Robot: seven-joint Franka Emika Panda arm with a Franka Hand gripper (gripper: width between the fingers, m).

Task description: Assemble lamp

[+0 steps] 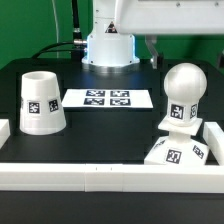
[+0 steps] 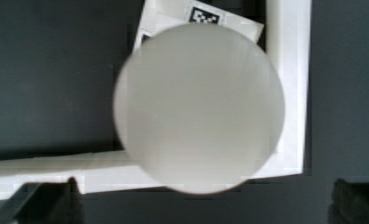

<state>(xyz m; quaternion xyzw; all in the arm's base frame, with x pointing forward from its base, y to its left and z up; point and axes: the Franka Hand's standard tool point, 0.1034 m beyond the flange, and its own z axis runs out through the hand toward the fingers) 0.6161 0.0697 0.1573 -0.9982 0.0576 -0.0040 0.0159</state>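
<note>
The white bulb (image 1: 184, 90) stands upright with its stem on the low square base (image 1: 183, 152) at the exterior view's right, in the corner of the border rails. The tapered shade (image 1: 41, 102) stands alone at the exterior view's left. In the wrist view the bulb's round head (image 2: 199, 110) fills the middle, with a corner of the base (image 2: 207, 18) showing behind it. My gripper (image 2: 202, 205) is open and empty. Its dark fingertips (image 2: 48, 205) stand wide apart to either side of the bulb's head, touching nothing. The gripper is at the upper right of the exterior view.
The marker board (image 1: 107, 98) lies flat between the shade and the bulb. White border rails (image 1: 100, 176) run along the front and right edges; they also show in the wrist view (image 2: 291, 90). The arm's base (image 1: 108, 45) stands at the back.
</note>
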